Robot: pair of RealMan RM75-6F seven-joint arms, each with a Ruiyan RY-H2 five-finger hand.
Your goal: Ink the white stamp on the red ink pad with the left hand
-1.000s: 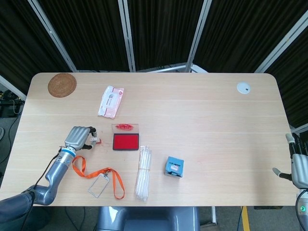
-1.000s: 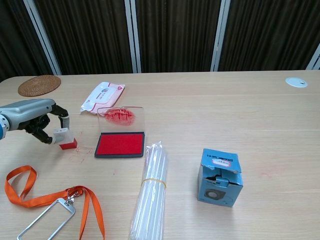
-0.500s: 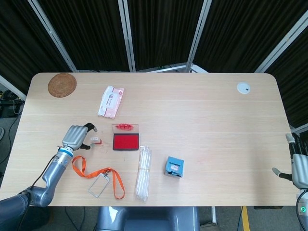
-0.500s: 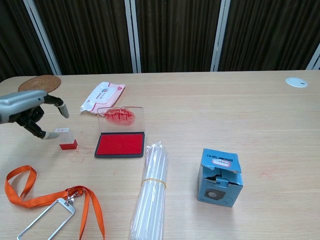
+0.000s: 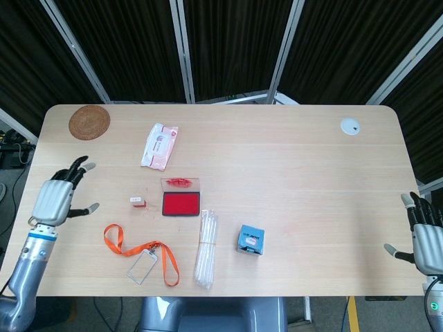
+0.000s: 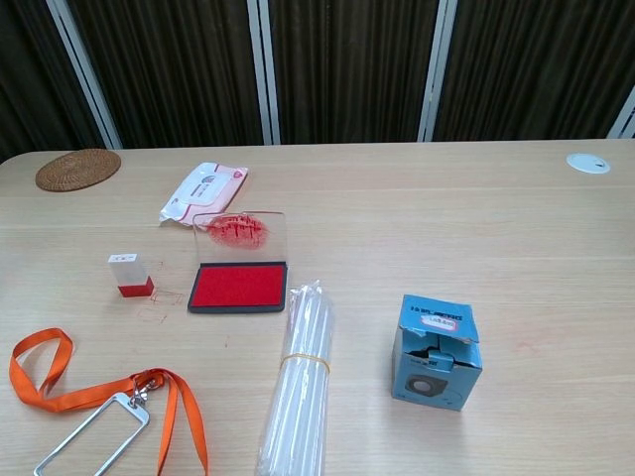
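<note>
Standing upright on desk (image 5: pixel 291 166), just left of ink pad (image 6: pixel 238 286): stamp (image 6: pixel 129 275), released. Left hand (image 5: pixel 59 197) spread, empty, well left of pad. Right hand (image 5: pixel 428 238) spread, idle, far right. Stamping seemingly done; nothing evidently left.

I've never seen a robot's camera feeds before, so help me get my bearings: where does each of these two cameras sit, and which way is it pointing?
Head view: high above the near edge, looking steeply down on the whole table; shows the left hand and right hand, both empty, fingers spread.
Chest view: low at the near edge, looking across the tabletop to the dark curtains; shows none of the robot.
Both share the stamp, red ink pad, orange lanyard and blue box.
</note>
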